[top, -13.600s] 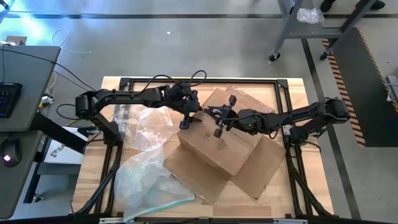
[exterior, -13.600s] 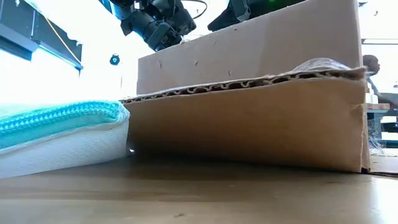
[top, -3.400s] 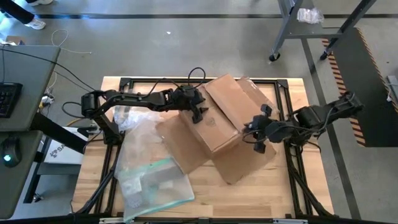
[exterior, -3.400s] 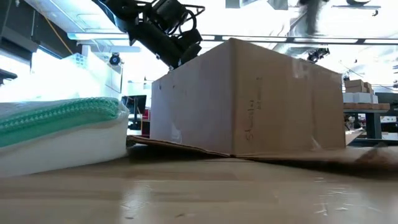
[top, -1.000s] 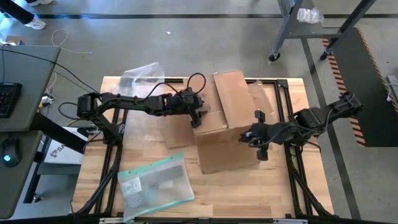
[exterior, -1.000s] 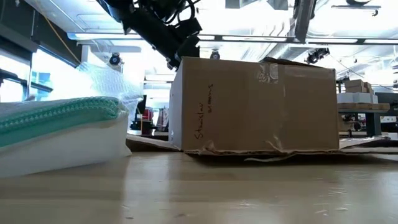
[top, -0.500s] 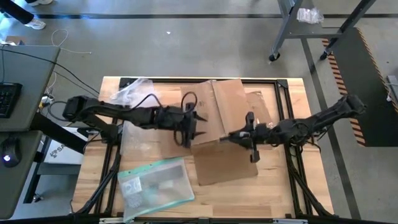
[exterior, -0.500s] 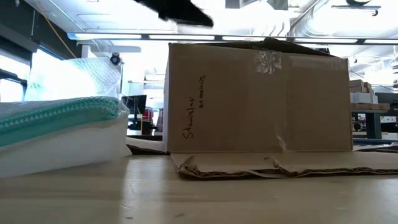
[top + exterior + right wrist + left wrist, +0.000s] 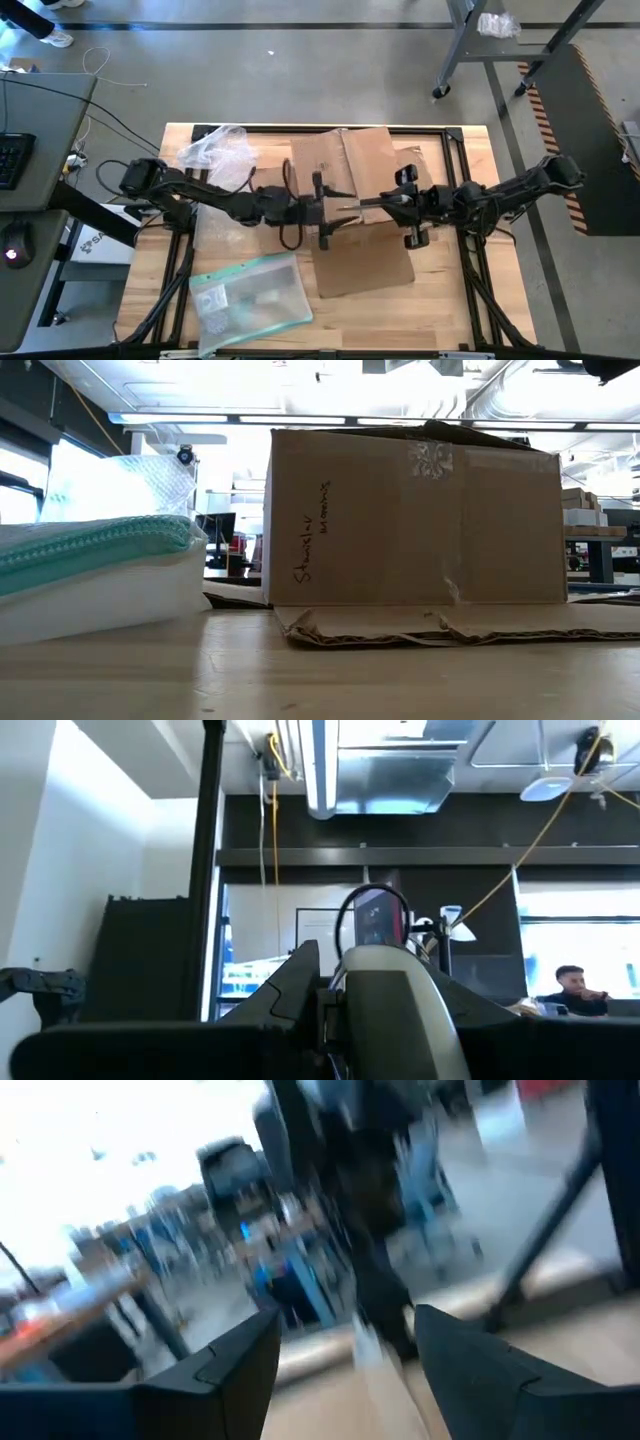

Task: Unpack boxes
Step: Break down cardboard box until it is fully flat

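The brown cardboard box point(image 9: 345, 165) stands square on the table's middle. Its near wall fills the low view point(image 9: 415, 520), with a patch of clear tape near the top. Its near flap point(image 9: 430, 622) lies flat on the table. My left gripper point(image 9: 342, 206) and right gripper point(image 9: 385, 205) face each other above the box's near edge, the left part open, the right nearly closed, neither touching the box. In its wrist view the left gripper point(image 9: 348, 1330) points at the blurred right arm. The right gripper point(image 9: 385, 970) holds a grey-olive tool.
A clear pouch with a teal edge point(image 9: 250, 295) lies at the near left and shows close up in the low view point(image 9: 90, 570). Bubble wrap point(image 9: 215, 148) sits at the far left corner. The table's black frame rails run along its sides. A person shows in the room point(image 9: 570, 982).
The box has turned about until it stands square to the table's edges, its near flap spread flat; for the last half second it has kept still. My left gripper came off the box's left side and swung right. My right gripper moved right. The bubble wrap dropped onto the far left corner.
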Tool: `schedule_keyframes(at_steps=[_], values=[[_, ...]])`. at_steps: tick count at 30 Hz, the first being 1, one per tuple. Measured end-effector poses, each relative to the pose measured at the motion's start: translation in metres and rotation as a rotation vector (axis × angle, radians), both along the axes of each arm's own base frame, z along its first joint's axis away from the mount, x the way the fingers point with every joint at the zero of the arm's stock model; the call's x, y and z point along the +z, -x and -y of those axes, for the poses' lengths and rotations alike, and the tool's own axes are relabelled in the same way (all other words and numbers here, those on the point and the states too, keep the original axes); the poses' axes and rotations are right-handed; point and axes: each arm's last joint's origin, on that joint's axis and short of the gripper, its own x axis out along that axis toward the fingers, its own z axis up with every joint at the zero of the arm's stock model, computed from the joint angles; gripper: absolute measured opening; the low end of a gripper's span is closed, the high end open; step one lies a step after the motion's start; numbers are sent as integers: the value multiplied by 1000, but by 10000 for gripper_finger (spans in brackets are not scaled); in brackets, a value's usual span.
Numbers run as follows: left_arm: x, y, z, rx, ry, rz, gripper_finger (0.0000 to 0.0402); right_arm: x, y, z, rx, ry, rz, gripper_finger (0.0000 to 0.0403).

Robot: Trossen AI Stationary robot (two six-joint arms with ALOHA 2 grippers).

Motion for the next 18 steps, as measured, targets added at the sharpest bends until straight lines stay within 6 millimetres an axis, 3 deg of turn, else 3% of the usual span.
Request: schedule_keyframes(at_steps=[7,18], values=[[13,-1,1,-4,-1,243,213,0,-7,-2,-7,25,-3,69],[20,2,7,-103,5,318,213,-2,-8,-1,-24,29,-13,69]])
